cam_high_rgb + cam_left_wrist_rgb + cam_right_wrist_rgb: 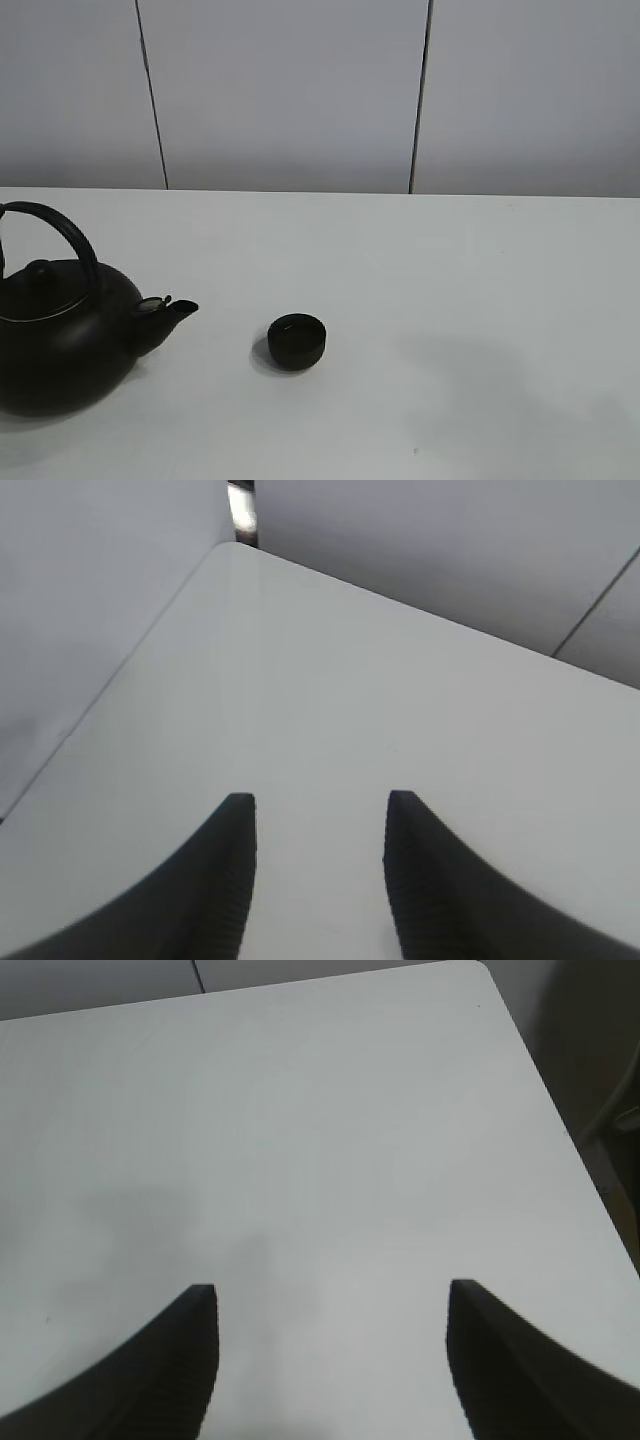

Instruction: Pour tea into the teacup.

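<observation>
1. The table (450,280) is plain white, with no pattern — only a soft grey shadow on its right part.
2. The teacup (297,341) is matte black all over, inside as dark as outside.
3. The kettle (62,340) is black too, body, lid and arched handle alike; a thin pale line of sheen runs round the lid's edge, and the spout tip shows a small greyish glint.
4. The wall panels (285,95) are pale grey, parted by thin dark seams.
5. The left gripper (320,880) has black fingers with finely ribbed inner faces.
6. The right gripper (332,1360) has black fingers — the same dull black.
</observation>
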You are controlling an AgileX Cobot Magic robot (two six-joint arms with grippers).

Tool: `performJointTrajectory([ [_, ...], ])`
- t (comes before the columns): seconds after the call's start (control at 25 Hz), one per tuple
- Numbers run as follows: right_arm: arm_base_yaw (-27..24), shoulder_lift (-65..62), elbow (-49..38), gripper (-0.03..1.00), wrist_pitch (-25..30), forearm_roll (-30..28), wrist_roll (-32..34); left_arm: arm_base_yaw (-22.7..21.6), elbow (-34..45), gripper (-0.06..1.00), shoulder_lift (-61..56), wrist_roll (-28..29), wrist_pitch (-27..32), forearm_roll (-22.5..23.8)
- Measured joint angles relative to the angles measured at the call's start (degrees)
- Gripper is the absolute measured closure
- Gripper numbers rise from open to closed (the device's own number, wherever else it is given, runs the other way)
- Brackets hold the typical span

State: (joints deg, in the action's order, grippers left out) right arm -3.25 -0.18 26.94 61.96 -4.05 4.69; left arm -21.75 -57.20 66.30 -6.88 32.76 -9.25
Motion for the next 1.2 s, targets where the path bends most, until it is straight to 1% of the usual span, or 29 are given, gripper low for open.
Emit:
performJointTrajectory([
  [0.08,0.0,0.0,0.0,0.51,0.0,0.0,0.0,-1.3,0.0,0.64,-1.8,-2.0,1.2,-1.9],
  [0.24,0.0,0.0,0.0,0.51,0.0,0.1,0.0,-1.5,0.0,0.64,-8.4,-3.3,5.5,-2.9],
  [0.48,0.0,0.0,0.0,0.51,0.0,0.2,0.0,-1.5,-0.1,0.64,-26.3,-3.5,13.9,-3.1],
  [0.8,0.0,0.0,0.0,0.51,0.0,0.2,0.0,-0.7,-0.7,0.64,-51.9,-3.8,27.3,-7.3],
  [0.92,0.0,0.0,0.0,0.51,0.0,0.2,0.0,-0.7,-1.0,0.64,-59.6,-3.8,34.0,-8.4],
  [1.0,0.0,0.0,0.0,0.51,0.0,0.2,0.0,-0.7,-1.0,0.64,-62.4,-3.8,39.2,-8.5],
  [1.12,0.0,0.0,0.0,0.51,0.0,0.2,0.0,-0.7,0.1,0.64,-65.8,-3.9,40.6,-7.9],
  [1.2,0.0,0.0,0.0,0.51,0.0,0.2,0.0,-0.7,2.3,0.64,-67.4,-3.9,41.0,-6.3],
])
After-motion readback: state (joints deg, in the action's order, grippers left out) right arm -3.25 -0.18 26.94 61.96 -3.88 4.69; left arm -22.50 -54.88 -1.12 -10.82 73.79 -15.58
